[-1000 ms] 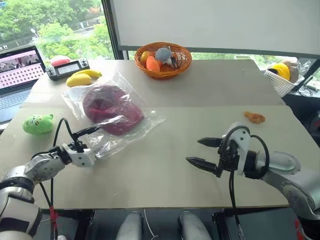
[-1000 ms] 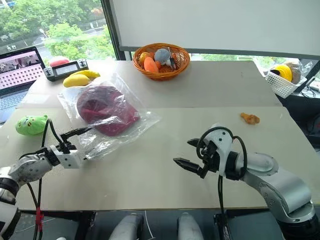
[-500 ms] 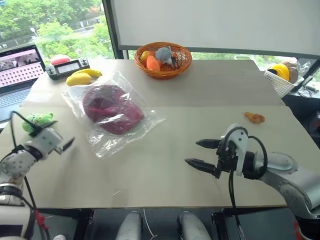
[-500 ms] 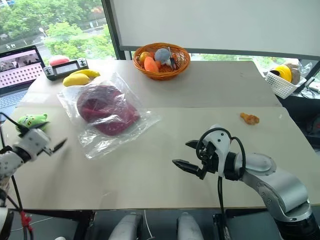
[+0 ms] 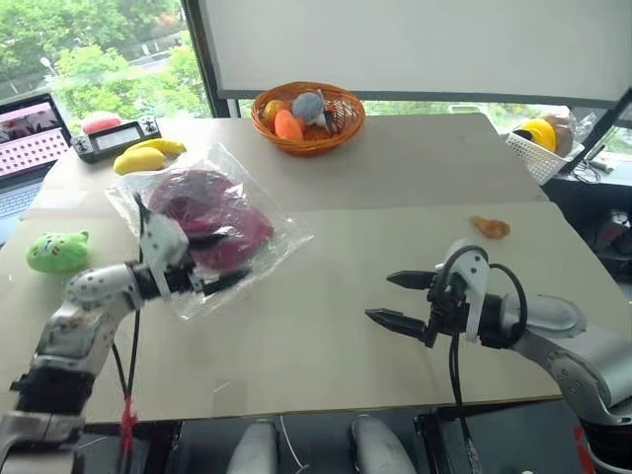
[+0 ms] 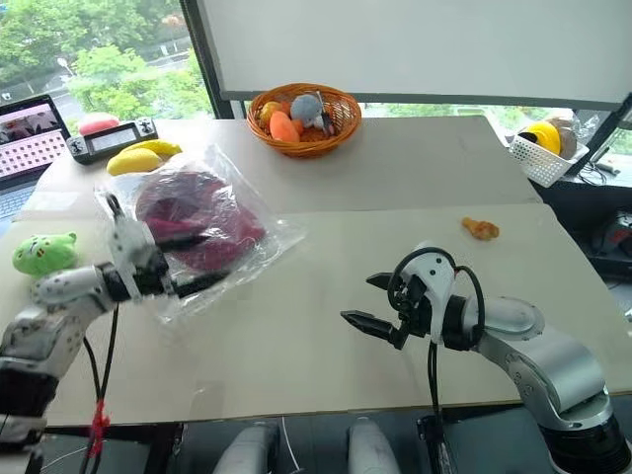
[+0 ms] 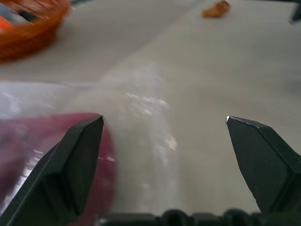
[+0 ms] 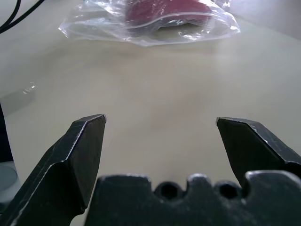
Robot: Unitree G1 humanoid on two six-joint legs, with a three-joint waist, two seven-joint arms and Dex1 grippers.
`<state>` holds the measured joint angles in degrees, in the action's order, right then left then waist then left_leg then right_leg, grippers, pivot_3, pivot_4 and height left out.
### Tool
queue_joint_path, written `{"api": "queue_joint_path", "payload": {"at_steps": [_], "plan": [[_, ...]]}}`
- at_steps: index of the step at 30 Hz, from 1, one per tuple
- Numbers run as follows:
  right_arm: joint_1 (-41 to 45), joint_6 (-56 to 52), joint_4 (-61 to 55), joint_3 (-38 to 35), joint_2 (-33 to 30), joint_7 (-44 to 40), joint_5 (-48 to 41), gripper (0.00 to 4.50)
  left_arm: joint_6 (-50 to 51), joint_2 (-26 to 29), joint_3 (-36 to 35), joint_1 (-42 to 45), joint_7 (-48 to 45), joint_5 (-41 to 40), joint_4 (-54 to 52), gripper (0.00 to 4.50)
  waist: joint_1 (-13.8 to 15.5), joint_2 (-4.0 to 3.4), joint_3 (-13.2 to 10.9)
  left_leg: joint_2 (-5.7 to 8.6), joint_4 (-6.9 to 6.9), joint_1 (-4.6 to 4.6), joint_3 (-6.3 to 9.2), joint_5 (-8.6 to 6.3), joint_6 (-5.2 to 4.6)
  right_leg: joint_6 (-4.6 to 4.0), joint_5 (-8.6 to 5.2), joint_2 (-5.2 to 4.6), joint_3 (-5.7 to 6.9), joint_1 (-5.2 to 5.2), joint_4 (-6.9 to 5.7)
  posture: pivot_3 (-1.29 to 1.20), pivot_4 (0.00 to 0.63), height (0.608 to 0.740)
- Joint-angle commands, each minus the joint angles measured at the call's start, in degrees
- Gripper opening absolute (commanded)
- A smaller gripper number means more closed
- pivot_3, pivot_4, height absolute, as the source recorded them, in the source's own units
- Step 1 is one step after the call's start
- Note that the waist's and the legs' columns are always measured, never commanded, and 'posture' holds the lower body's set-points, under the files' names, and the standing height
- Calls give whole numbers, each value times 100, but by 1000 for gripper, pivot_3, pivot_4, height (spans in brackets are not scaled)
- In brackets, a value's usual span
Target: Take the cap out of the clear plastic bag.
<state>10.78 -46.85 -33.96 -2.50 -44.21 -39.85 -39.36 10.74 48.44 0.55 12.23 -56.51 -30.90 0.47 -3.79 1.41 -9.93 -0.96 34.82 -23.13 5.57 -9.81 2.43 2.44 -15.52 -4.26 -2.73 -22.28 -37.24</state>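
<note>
Grabbing cap (image 5: 207,219) and plastic together is the main risk: the left hand (image 5: 215,283), fingers spread wide and empty, sits at the near edge of the clear bag (image 5: 265,229), and closing there could pinch the cap through the film, so it never slides free. A tug could also drag the whole slippery bag across the table (image 5: 326,336). The cap lies inside the bag, just beyond the left hand. The right hand (image 5: 392,299), also spread and empty, hangs well apart from the bag.
</note>
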Motion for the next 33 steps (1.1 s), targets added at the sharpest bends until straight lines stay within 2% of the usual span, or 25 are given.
{"api": "queue_joint_path", "payload": {"at_steps": [1,7,10,15,20,23,26,29,33], "plan": [[11,80,-191,-119,24,22,-34,4500,-370,1,-86,69,161,676,229,4477,51,3,-2,0,2,-4,4,0,0,15,-10,2,4,-1,0,0,150,733],[-61,75,-238,-135,50,67,-49,4500,-2022,-428,-118,522,1058,2017,831,4477,279,4,-2,3,18,-14,5,0,0,17,-10,-4,9,2,11,0,150,733],[-46,76,-241,-127,82,91,-55,4500,-2715,-510,-59,628,1448,2645,1123,4477,303,4,-2,6,17,-21,5,0,0,3,-1,-7,9,0,12,0,150,733],[8,71,-246,-131,117,119,-78,4500,-3202,-537,108,711,1636,3222,1400,4477,282,4,-2,8,12,-20,4,0,0,-13,8,-8,9,-1,12,0,150,733],[6,65,-247,-142,113,121,-74,4500,-2536,-786,-3,535,1191,2516,1025,4477,283,4,-2,7,14,-18,5,0,0,6,-3,-8,9,0,10,0,150,733],[-10,53,-255,-163,101,127,-79,4500,-1472,-969,-154,305,754,1417,258,4477,273,4,-2,7,14,-22,5,0,0,9,-4,-8,10,-1,10,0,150,733],[-36,44,-266,-181,105,148,-83,4500,-704,-1038,-173,85,609,886,-288,4477,274,4,-2,6,15,-21,6,0,0,8,-4,-8,10,-1,8,0,150,733],[-86,44,-299,-175,118,180,-73,4500,-987,-1113,-33,-131,1001,1557,-229,4477,263,3,-2,7,15,-13,6,0,0,13,-7,-8,9,2,6,0,150,733],[-147,39,-347,-215,148,255,-89,4500,-2151,-1114,173,-64,2072,3136,398,4477,282,4,-2,6,16,-12,7,0,0,16,-8,-6,9,4,7,0,150,733]]}}
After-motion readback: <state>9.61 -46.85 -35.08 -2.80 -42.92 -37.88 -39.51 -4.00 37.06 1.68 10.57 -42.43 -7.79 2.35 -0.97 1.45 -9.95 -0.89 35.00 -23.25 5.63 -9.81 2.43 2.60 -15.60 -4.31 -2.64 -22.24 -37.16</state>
